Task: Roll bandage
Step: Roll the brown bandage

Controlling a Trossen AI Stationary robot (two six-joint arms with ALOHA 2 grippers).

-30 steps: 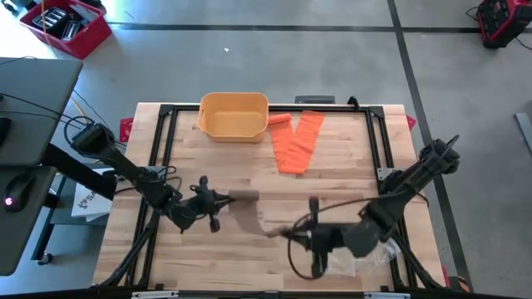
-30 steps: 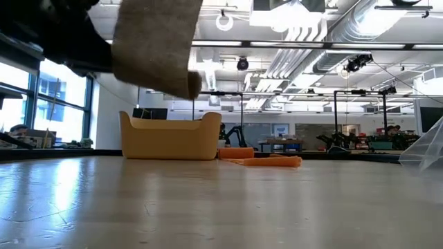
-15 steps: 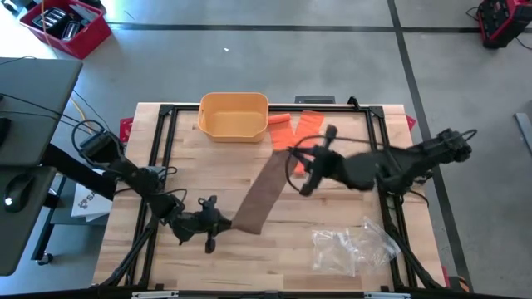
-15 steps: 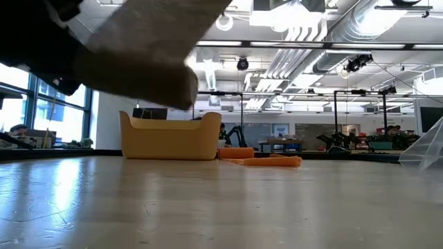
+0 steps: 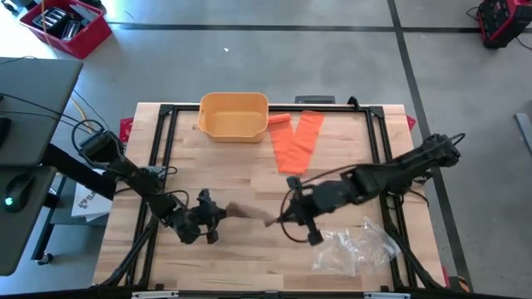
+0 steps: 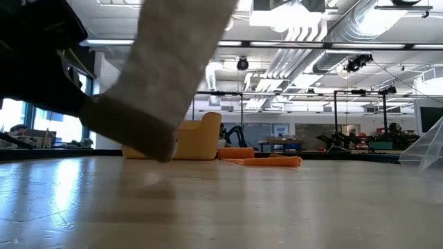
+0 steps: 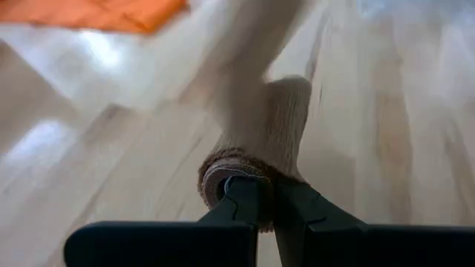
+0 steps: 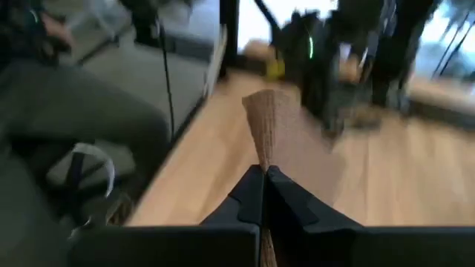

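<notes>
Left gripper (image 5: 218,213) clamped on the rolled end of the tan bandage (image 5: 248,213), low over the front left part of the wooden surface (image 5: 349,178). Right gripper (image 5: 281,219) pinched tight on the bandage's other end, so the strip hangs stretched between the two, above the surface near its front middle. Just beside the right gripper, toward the front right: crumpled clear plastic wrap (image 5: 353,249). Farther back, well apart: an orange bandage (image 5: 298,143) laid flat, and next to it a yellow bin (image 5: 233,115) at the rear edge. Left arm reaching in from the left side, bent low; right arm stretched in from the right edge, angled down toward the middle.
</notes>
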